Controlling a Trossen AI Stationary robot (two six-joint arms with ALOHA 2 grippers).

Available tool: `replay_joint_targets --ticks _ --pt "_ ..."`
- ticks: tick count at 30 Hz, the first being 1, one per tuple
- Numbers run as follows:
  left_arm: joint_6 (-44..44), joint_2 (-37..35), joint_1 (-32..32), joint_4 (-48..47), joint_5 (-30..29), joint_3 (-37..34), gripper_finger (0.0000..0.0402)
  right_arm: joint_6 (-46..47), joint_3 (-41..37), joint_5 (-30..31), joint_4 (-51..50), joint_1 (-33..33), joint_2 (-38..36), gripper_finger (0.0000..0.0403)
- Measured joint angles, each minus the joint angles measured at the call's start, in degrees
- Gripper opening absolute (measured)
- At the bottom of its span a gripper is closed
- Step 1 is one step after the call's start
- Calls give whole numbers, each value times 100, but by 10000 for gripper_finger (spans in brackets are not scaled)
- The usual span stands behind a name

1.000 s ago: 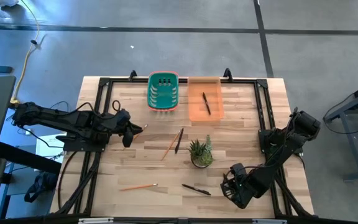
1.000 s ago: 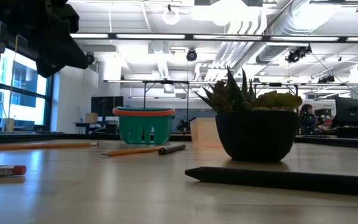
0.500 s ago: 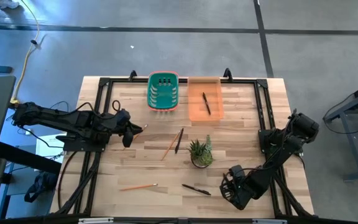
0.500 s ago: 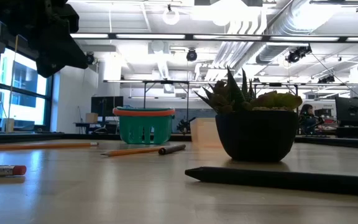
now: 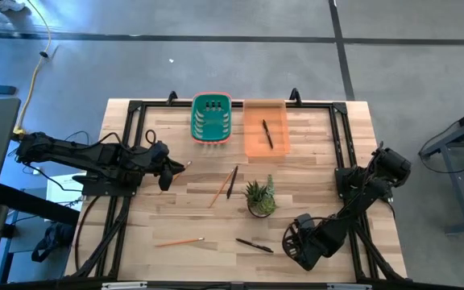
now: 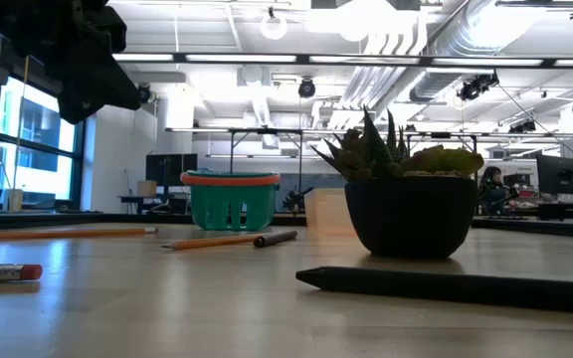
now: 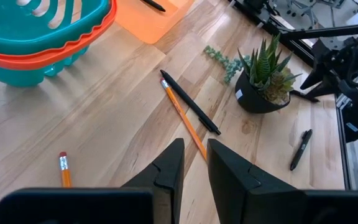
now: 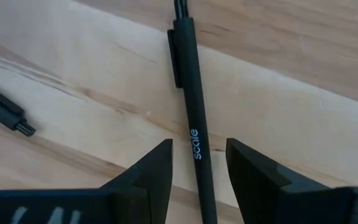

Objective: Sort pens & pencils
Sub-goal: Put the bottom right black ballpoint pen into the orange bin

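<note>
The right tool stands open astride a black pen on the surface's near right, its lower end hidden. The left tool, narrowly parted, holds nothing; a plant stands between.

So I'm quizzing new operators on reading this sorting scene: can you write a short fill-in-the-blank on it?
1. The pen in the orange bin is coloured ____.
2. Beside the orange bin stands a ____ basket.
3. The right gripper hovers with open jaws over a pen printed with the word ____.
4. The potted succulent has ____ leaves.

Missing words: black; teal; scale; green
</note>
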Motion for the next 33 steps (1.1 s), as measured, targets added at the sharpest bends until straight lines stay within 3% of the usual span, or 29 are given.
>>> replay_joint_targets --ticks 9,14,20,28,33 --pt "0 0 1 -2 0 0 58 46 0 -17 -20 -12 0 116" --pt "0 0 2 -2 0 0 58 44 -3 -17 -19 -27 0 115" --pt "0 0 0 -4 0 0 58 205 -387 -122 674 -24 -33 115" --pt "-24 0 2 -9 46 0 58 92 -380 -136 589 -59 -63 113" --pt "-15 0 2 -8 -10 0 58 94 -380 -339 571 -77 -63 89"
